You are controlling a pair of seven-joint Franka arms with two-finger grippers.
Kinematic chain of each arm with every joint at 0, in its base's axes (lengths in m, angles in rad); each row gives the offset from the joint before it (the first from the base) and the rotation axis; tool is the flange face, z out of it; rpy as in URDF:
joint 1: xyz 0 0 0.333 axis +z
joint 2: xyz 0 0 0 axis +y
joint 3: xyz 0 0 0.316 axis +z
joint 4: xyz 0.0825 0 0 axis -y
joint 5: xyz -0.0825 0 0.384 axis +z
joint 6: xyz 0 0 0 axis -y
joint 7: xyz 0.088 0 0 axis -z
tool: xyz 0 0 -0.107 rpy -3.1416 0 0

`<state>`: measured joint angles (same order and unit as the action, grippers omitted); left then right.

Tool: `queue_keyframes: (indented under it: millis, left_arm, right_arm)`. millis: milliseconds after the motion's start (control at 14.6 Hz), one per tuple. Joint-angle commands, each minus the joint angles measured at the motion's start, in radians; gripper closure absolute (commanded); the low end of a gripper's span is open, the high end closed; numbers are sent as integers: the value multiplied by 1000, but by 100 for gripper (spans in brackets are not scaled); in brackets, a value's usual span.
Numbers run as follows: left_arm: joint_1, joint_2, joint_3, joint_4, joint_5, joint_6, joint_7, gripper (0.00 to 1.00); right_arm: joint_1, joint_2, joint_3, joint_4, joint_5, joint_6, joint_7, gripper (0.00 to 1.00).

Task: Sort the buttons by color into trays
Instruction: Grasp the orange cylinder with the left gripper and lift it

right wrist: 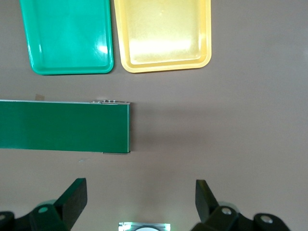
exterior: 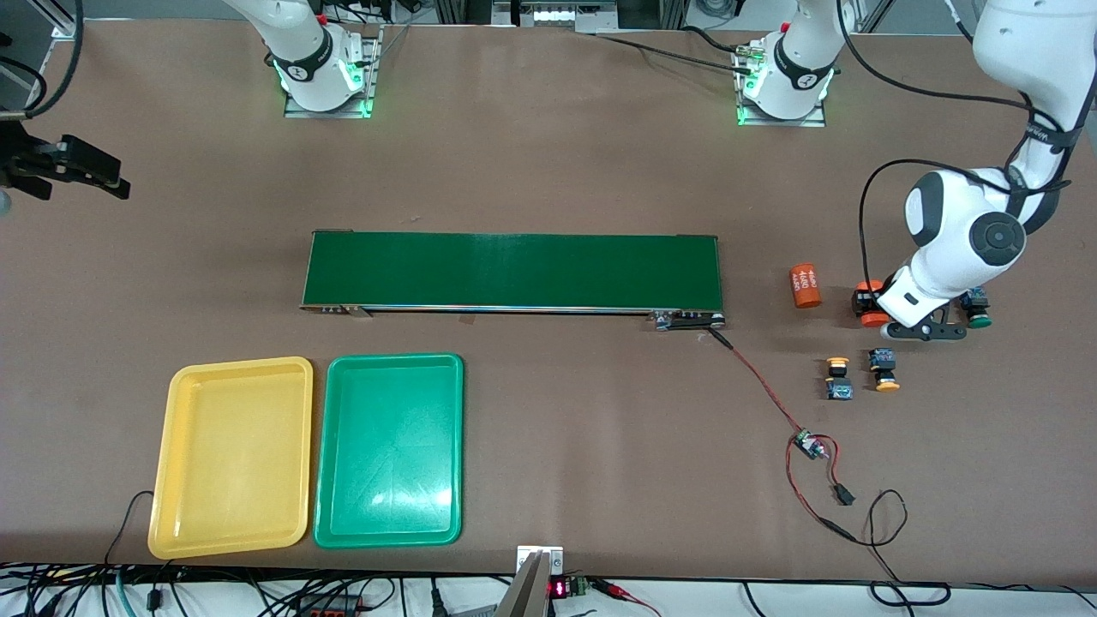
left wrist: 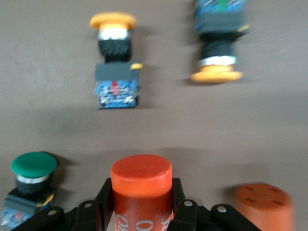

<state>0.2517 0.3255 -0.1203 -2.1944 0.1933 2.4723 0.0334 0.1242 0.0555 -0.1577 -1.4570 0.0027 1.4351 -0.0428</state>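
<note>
Orange cylinder [left wrist: 142, 192], upright with printed characters on its side, is sitting between the fingers [left wrist: 94, 211] of the left gripper [exterior: 924, 329]; the fingers are pressing in on both of its sides. The gripper is working at the left arm's end of the table. A green-capped button [exterior: 977, 312] [left wrist: 31, 185] is lying just beside it, and a second orange cylinder [exterior: 873, 305] [left wrist: 264, 207] is flanking it toward the conveyor belt [exterior: 514, 270]. Two yellow-capped buttons [exterior: 837, 378] [left wrist: 114, 62] [exterior: 884, 370] [left wrist: 219, 43] are lying lower in the front view, close together. The second cylinder, marked "4680" [exterior: 805, 285], is lying near the belt's end. The yellow tray [exterior: 231, 454] and green tray [exterior: 390, 450] are sitting side by side, low in the frame, both empty. The right gripper [exterior: 86, 171] [right wrist: 139, 192] is waiting spread wide, holding nothing, over the right arm's end.
</note>
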Motion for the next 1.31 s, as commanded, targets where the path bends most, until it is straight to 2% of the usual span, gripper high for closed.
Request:
queue_keyframes:
  millis: [0, 137, 344, 550, 756, 1031, 1237]
  left_arm:
    - [0, -114, -94, 54, 18, -201, 72, 87]
    - [0, -114, -172, 108, 9, -358, 158, 89]
    - [0, -108, -319, 143, 0, -538, 178, 89]
    - [0, -69, -468, 145, -3, -558, 215, 95]
    - [-5, -28, -574, 171, -17, -527, 284, 94]
    - [-28, 73, -593, 171, -14, -353, 535, 95]
    - [-60, 78, -594, 170, -5, -303, 711, 96]
  right_arm:
    - [-12, 44, 6, 15, -36, 17, 6, 0]
    - [-6, 56, 7, 15, -32, 45, 4, 0]
    - [-8, 69, 7, 18, -35, 100, 9, 0]
    - [1, 70, 13, 18, -33, 133, 7, 0]
    - [15, 57, 14, 17, -27, 117, 3, 0]
    - [17, 52, 14, 9, -21, 82, 7, 0]
    - [6, 89, 12, 6, -23, 94, 7, 0]
